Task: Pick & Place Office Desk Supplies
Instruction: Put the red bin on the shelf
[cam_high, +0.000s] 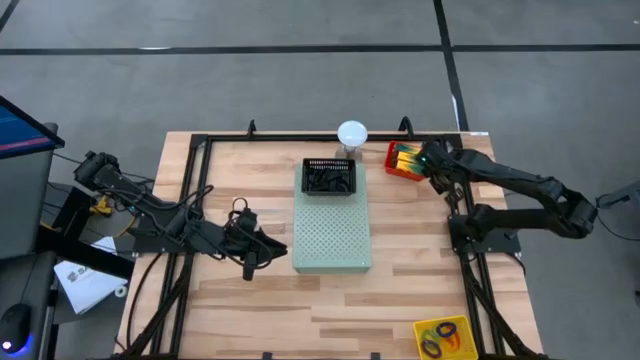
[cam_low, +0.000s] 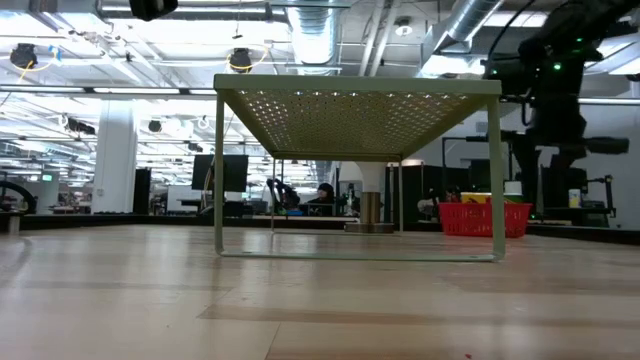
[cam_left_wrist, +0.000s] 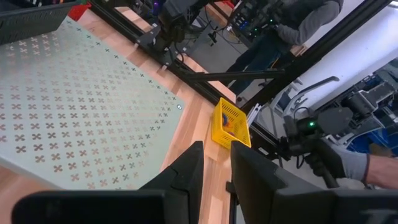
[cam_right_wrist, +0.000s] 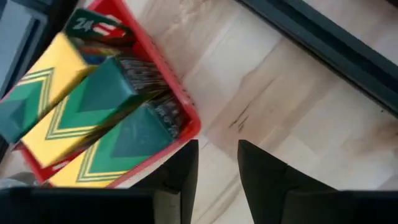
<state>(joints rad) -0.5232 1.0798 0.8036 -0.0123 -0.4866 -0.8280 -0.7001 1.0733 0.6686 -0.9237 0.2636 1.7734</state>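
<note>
The yellow-green and teal printed boxes (cam_right_wrist: 87, 118), marked with chevron stripes, lie packed side by side in a red basket (cam_high: 400, 172) at the counter's (cam_high: 250, 300) far right corner. The right pincer (cam_right_wrist: 217, 152) hovers just beside the basket, narrowly parted, holding nothing. The left pincer (cam_left_wrist: 216, 163), likewise slightly parted and empty, waits beside the perforated board (cam_high: 332, 235).

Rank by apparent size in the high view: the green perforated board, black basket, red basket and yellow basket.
1. Green perforated board, clearly largest.
2. Black basket.
3. Yellow basket and red basket: too close to rank; the right arm partly covers the red one.
</note>
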